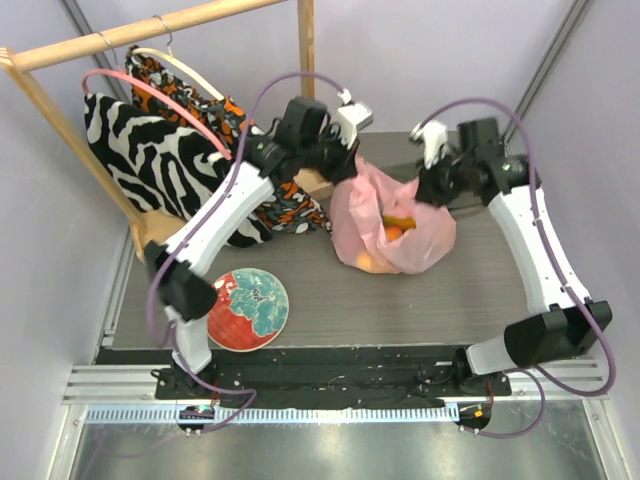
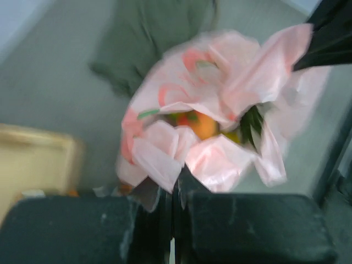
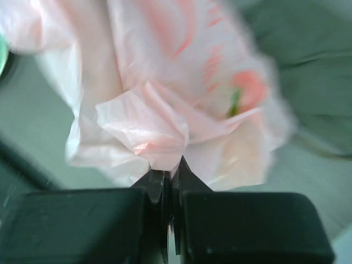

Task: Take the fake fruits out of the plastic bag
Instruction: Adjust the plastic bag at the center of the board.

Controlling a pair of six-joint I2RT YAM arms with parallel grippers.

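Item: one pink peach-printed plastic bag (image 1: 420,250), hanging in the air over the far centre of the table between two grippers. The left gripper (image 2: 175,179) is pinched tight on the bag's left rim and the right gripper (image 3: 169,168) is pinched tight on its right rim. Contents: fake fruits (image 2: 202,125), with orange pieces and a green crown showing at the mouth and the full count hidden; one patterned plate (image 1: 248,310) lies near left.

No readable text, labels, numbers anywhere; plastic bag (image 1: 425,245) print pictorial only
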